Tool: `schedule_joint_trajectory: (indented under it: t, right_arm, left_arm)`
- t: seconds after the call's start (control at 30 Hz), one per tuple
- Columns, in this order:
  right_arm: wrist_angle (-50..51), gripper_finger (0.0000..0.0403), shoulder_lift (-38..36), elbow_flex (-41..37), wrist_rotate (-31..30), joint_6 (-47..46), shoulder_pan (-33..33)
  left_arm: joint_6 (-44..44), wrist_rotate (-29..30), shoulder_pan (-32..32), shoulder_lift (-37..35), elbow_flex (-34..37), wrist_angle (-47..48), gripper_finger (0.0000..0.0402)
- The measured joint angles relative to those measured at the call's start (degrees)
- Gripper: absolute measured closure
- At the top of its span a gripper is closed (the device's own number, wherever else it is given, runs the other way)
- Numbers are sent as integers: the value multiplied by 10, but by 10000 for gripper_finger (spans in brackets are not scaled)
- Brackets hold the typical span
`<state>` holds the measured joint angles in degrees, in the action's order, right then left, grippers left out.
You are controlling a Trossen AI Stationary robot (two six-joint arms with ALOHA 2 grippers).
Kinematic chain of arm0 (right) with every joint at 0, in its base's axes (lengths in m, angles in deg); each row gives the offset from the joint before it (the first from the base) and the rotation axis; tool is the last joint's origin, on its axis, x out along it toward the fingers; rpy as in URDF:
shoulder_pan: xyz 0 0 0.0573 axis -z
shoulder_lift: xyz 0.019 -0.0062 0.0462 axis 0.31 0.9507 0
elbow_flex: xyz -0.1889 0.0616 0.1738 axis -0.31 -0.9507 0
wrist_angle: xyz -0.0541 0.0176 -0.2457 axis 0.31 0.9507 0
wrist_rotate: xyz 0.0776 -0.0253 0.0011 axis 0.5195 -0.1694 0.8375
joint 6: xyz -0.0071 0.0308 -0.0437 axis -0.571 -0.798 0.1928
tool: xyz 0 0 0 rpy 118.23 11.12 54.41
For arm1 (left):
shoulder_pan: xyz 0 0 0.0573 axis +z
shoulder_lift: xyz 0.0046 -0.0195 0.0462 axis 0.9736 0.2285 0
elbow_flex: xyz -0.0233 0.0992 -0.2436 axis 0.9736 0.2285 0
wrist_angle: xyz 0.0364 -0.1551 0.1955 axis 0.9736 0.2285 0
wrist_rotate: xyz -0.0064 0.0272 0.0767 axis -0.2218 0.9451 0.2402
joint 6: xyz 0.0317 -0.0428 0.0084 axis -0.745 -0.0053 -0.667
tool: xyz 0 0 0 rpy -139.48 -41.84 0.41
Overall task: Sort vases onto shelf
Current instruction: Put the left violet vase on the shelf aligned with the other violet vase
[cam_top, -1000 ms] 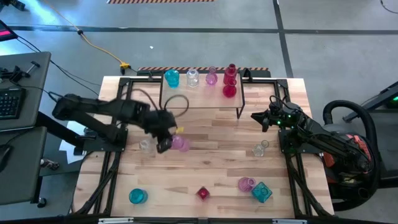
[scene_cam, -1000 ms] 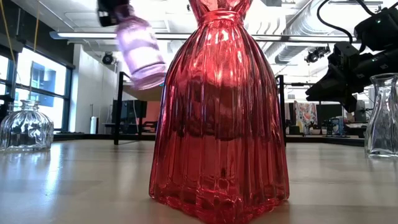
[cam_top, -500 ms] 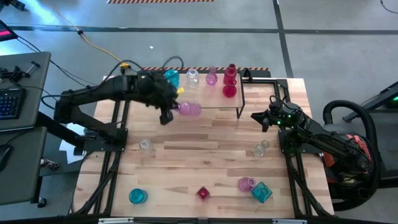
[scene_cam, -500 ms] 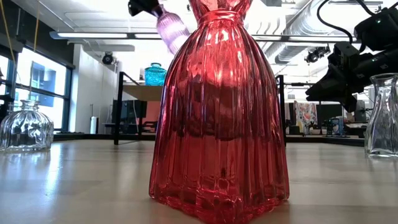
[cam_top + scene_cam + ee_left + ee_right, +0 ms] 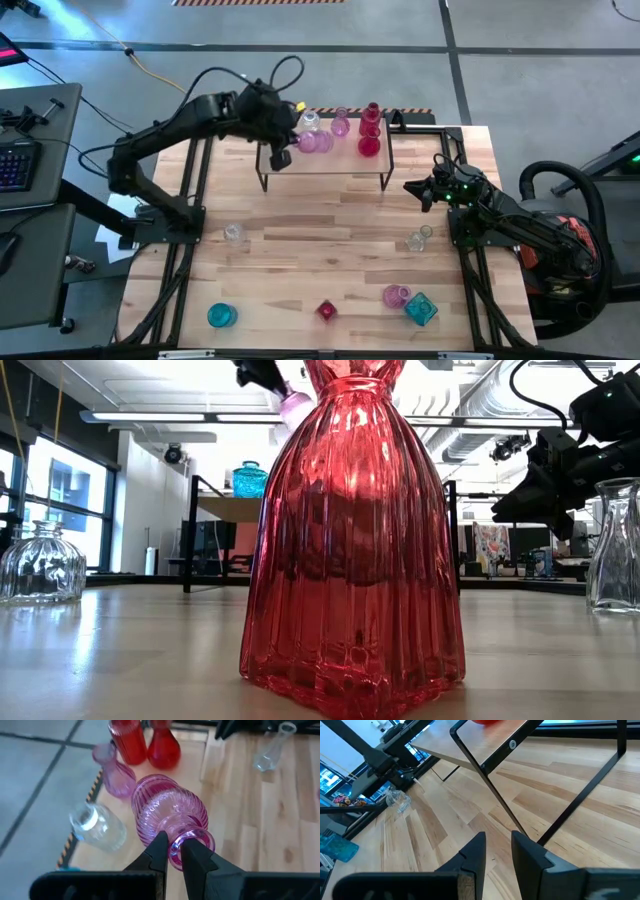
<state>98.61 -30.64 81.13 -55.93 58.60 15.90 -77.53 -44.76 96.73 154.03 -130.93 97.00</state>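
Placement under way: left gripper (image 5: 172,851) pinches the rim of a ribbed pink glass vase (image 5: 167,815), tilted above the small wood-topped shelf (image 5: 340,160) beside a clear vase (image 5: 97,826). Next, seemingly: right it, lower, release. Right gripper (image 5: 496,845) waits empty, fingers parted.
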Motion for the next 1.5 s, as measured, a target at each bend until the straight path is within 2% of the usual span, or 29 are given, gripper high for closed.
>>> schedule_joint_trajectory:
  t: [0.4, 0.8, 1.5]
  right_arm:
    - [0, 329, 0, 0, 0, 1, 0]
    - [0, 329, 0, 0, 0, 1, 0]
    - [0, 329, 0, 0, 0, 1, 0]
  left_arm:
    - [-50, -3, 2, 131, -131, 63, 371]
    - [-108, 2, -5, 203, -229, 98, 368]
    - [-131, -15, 12, 224, -231, 120, 367]
